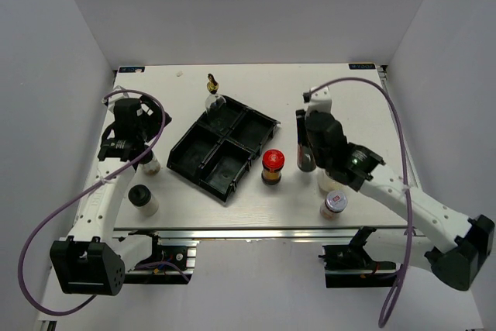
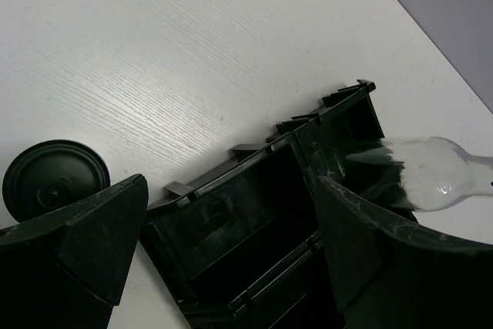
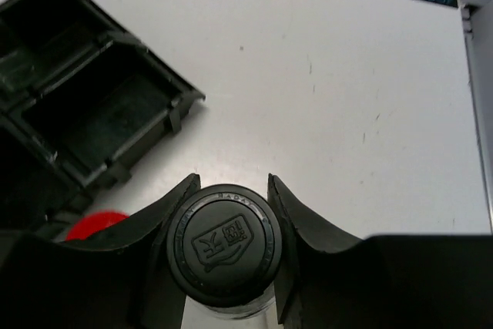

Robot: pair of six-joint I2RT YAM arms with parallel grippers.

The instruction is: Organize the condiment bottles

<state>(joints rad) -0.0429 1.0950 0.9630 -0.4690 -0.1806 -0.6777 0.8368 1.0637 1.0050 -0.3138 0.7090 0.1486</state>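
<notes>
Your right gripper (image 3: 230,182) is clamped on the cap of a black-capped bottle (image 3: 225,246). The bottle is held up off the surface (image 3: 331,90), just right of the red-lidded jar (image 1: 273,162) and near the black four-compartment tray (image 1: 180,151). The step in hand looks like the pick: the grip is made, and the lift is already under way. Keep to a straight lift that clears the jar. Then carry it left over the nearest compartment and lower it gently, keeping it upright. Your left gripper (image 2: 231,190) hangs left of the tray, fingers wide apart and holding nothing; keep it out of the path.
</notes>
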